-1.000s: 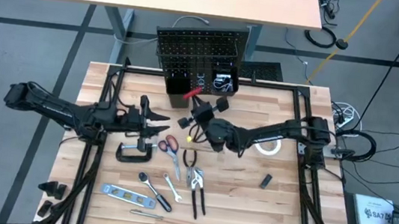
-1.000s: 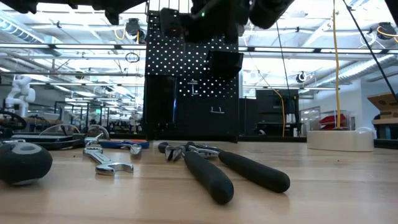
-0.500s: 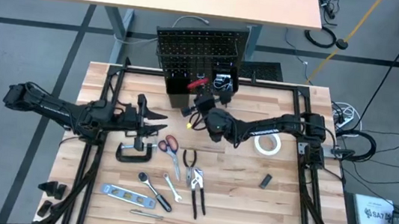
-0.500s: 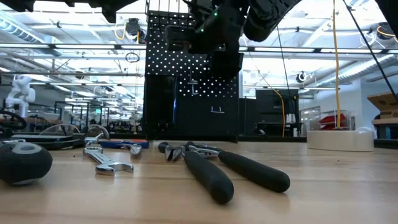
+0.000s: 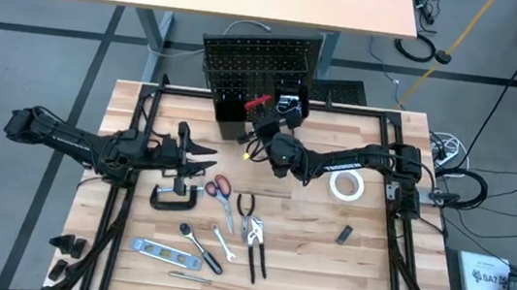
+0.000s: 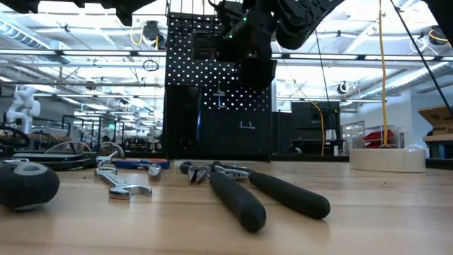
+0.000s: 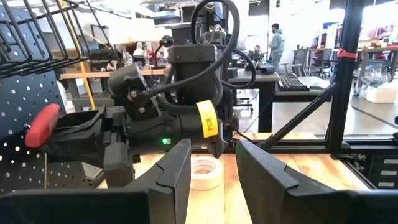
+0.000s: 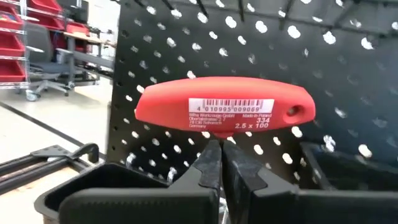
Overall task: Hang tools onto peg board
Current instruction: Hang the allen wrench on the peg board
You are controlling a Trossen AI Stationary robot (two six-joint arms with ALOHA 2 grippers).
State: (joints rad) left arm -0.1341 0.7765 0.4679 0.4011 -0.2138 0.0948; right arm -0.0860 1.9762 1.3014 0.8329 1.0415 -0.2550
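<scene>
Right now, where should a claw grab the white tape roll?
Best from straight above. The tape roll lies flat on the table, hole up, so one finger goes in the hole and one outside, pinching the ring's wall. From the side its low round edge would likely slip. The open left claw is free; the right claw holds a red-handled tool.

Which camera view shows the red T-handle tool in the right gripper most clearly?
The right wrist view: the red T-handle tool fills the picture, label readable, its shaft pinched in the right gripper before the peg board. The high view shows a small red spot, the left wrist view only one red end. In the low view I cannot make it out.
</scene>
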